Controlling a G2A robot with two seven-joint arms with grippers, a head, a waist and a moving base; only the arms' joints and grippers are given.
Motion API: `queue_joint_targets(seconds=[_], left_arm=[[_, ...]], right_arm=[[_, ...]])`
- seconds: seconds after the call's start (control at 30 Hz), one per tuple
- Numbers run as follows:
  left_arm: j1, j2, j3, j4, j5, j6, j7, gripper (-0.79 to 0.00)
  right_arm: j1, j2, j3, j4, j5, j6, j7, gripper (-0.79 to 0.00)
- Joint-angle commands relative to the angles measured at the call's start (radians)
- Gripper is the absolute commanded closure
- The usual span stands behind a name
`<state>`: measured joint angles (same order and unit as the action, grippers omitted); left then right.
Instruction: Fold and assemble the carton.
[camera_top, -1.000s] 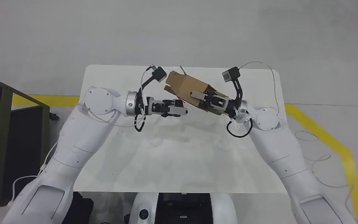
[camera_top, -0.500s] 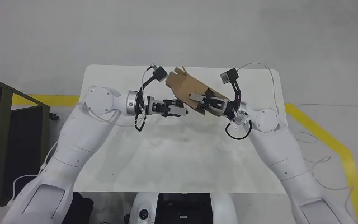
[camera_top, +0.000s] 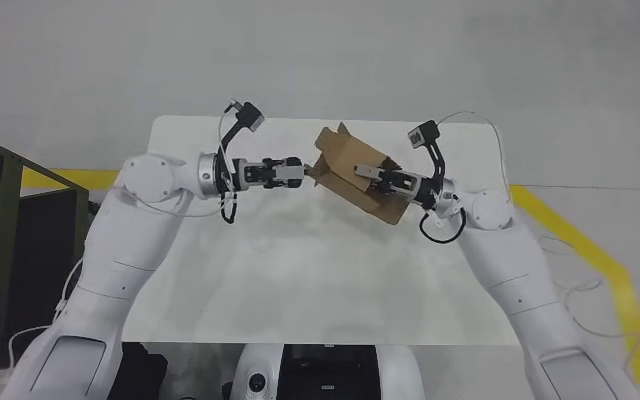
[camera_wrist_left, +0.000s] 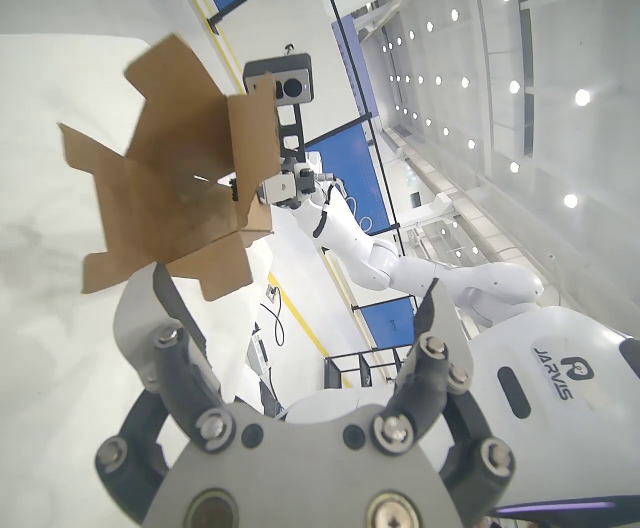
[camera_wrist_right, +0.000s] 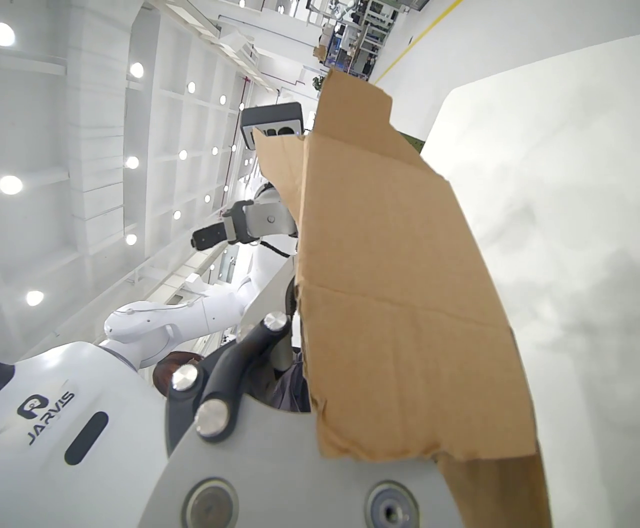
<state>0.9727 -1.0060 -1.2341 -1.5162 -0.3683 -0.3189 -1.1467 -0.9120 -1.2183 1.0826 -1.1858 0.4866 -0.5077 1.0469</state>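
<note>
My left wrist view shows the right gripper (camera_wrist_left: 247, 192) clamped on the carton (camera_wrist_left: 165, 190) wall, and the left gripper (camera_wrist_left: 297, 277), fingers apart, just beside it. From above, I see the carton hanging over the table (camera_top: 300, 280).

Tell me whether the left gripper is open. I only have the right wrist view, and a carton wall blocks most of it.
Observer: Yes. The left gripper is open, its fingers spread wide, and it points at the carton.
Operator: Which end of the carton faces it?
Observer: An open end. Its flaps splay outward and you can see into the box.
Operator: And where is my right gripper holding?
Observer: The right gripper is shut on a carton wall, reaching in from the end away from the left gripper.
</note>
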Motion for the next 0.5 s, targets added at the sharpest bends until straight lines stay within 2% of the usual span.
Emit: queue_joint_targets(seconds=[0.0,0.07,0.13,0.23,0.47], left_arm=[[0.005,0.002,-0.013,0.006,0.01,-0.014,0.019,-0.785],[0.008,0.003,-0.025,0.017,0.022,-0.037,0.048,-0.785],[0.012,0.003,-0.035,0.025,0.041,-0.103,0.084,-0.785],[0.015,0.004,-0.048,0.043,0.123,-0.221,0.132,-0.785],[0.032,-0.009,-0.04,0.097,0.327,-0.506,0.357,-0.785]], right_arm=[[0.006,0.002,0.005,0.014,0.025,0.009,0.045,0.0],[0.014,0.005,0.017,0.033,0.041,0.014,0.076,0.0],[0.022,0.008,0.024,0.049,0.054,0.027,0.116,0.0],[0.032,0.013,0.036,0.069,0.058,0.042,0.151,0.0],[0.044,0.031,0.084,0.075,0.047,0.067,0.207,0.0]])
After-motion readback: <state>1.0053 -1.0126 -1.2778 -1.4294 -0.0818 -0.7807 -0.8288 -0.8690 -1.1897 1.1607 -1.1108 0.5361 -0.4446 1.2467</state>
